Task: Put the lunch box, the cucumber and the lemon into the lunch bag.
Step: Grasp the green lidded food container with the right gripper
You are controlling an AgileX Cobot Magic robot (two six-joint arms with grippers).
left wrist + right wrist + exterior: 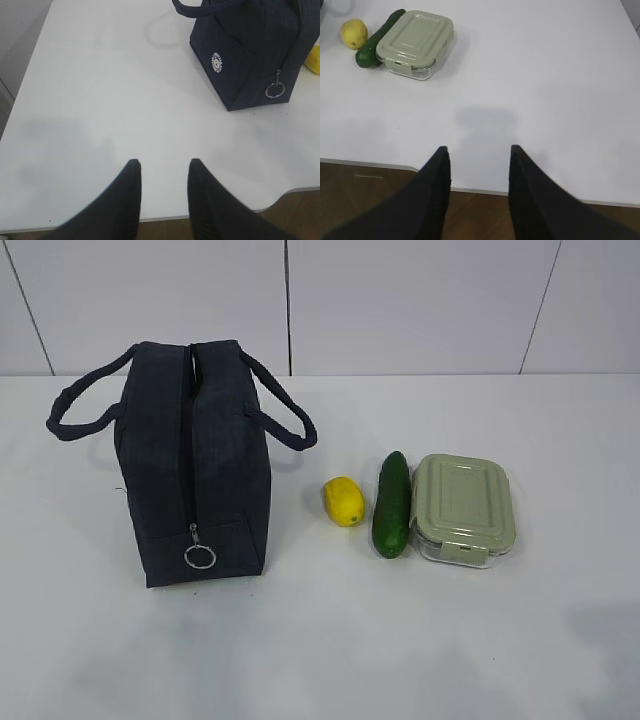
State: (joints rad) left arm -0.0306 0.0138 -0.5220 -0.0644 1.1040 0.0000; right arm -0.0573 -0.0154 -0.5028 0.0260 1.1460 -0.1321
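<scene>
The navy lunch bag (195, 460) stands upright on the white table at the left, zipper open down to its ring pull (199, 557). It also shows in the left wrist view (250, 55) with its white logo. The lemon (343, 500), the cucumber (392, 504) and the lunch box (462, 508) with its sage-green lid lie side by side to its right. They also show in the right wrist view: lemon (353, 33), cucumber (377, 39), lunch box (415, 44). My left gripper (164, 165) and right gripper (479, 151) are open and empty at the table's front edge. Neither shows in the exterior view.
The table's front edge (370, 164) runs under both grippers, with brown floor below. A white panelled wall (400, 300) stands behind the table. A bit of the lemon (314, 60) peeks out past the bag in the left wrist view.
</scene>
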